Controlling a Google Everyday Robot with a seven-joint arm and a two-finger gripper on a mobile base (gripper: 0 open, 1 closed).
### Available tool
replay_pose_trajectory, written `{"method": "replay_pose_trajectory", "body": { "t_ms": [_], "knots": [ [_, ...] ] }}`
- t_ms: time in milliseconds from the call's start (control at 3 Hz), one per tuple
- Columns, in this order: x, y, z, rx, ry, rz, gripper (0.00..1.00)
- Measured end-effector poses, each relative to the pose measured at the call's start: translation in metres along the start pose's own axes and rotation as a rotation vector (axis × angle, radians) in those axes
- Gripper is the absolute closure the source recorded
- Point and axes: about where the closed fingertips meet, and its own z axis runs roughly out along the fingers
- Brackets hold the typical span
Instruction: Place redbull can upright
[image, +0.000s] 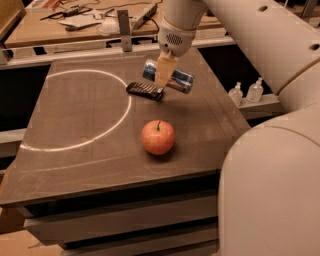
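While our gripper hangs over the far side of the table, its two fingers squeeze tight on the redbull can. We see the can held sideways, its ends at 10 and 4 o'clock. The black bar lies just beside it at 8 o'clock. The apple sits at 6 o'clock, well apart.

1. Table: dark brown top, white circle line on L half.
2. Apple: red-orange, stem up, front-centre, just outside circle.
3. Black ridged bar: flat, on circle's rear-R edge, well apart from apple.
4. Small bottles x2: upright on ledge R of table.
5. Bench behind: misc. clutter, upright metal post.
6. Gripper: just above bar's R end.
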Motion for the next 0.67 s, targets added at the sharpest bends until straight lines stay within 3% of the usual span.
{"method": "replay_pose_trajectory", "body": {
  "t_ms": [333, 667],
  "knots": [
    [-0.006, 0.017, -0.010, -0.048, -0.228, -0.013, 1.00],
    [-0.016, 0.066, 0.008, -0.159, -0.548, -0.012, 1.00]
  ]
}}
